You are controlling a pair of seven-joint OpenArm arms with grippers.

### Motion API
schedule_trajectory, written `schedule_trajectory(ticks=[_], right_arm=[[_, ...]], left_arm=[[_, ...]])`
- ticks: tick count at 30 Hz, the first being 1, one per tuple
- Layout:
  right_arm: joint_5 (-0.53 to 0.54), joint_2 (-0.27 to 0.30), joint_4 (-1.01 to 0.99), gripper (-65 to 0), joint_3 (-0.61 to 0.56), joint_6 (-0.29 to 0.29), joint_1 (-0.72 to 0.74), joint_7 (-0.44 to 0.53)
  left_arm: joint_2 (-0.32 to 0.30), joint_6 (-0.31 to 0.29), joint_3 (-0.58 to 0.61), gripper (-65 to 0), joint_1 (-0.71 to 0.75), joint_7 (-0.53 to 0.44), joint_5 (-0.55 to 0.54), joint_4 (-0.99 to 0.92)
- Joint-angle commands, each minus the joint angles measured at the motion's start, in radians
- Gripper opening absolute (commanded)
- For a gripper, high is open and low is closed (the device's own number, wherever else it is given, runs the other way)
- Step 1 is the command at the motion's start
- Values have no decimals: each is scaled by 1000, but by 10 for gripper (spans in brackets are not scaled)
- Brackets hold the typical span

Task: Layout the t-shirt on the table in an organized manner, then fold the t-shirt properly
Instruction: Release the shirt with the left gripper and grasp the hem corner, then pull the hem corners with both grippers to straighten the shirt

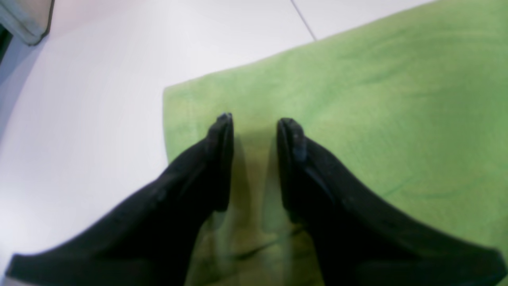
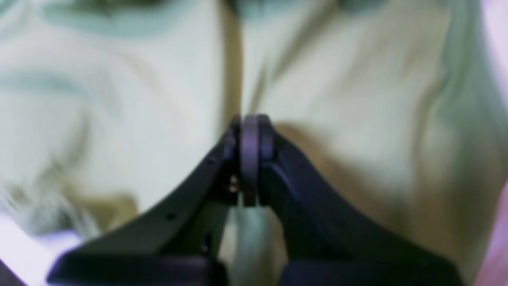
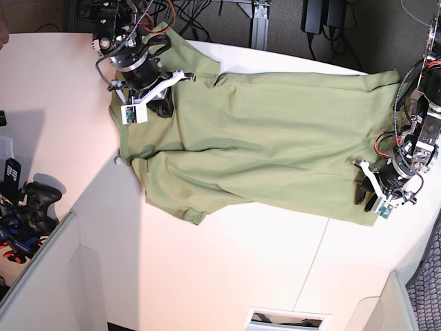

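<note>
While we look through the left wrist view, the left gripper (image 1: pixel 254 119) has its black fingers (image 1: pixel 222 159) apart, and the plain olive-green cotton t-shirt (image 1: pixel 357 119) lies under and between them, its corner just left of the tips on the smooth white table (image 1: pixel 99 99). From the right wrist, the right gripper (image 2: pixel 248 119) is pressed together over blurred cloth; whether it pinches fabric, we cannot tell. From the base, the shirt lies spread between both grippers.
</note>
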Motion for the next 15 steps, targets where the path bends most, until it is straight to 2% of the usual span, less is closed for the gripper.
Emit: schedule_trajectory(ticks=[1, 6, 9, 15], right_arm=[[11, 8, 27, -650, 3, 0, 37, 36], [5, 2, 21, -650, 3, 0, 194, 35], [-36, -22, -39, -650, 3, -4, 323, 43], [-102, -80, -419, -650, 0, -3, 628, 80]], left_arm=[[-19, 16, -6, -422, -20, 4, 3, 35], [-25, 20, -6, -422, -20, 32, 3, 117], [-24, 21, -6, -422, -21, 31, 2, 128], [-25, 22, -6, -422, -22, 33, 0, 128]])
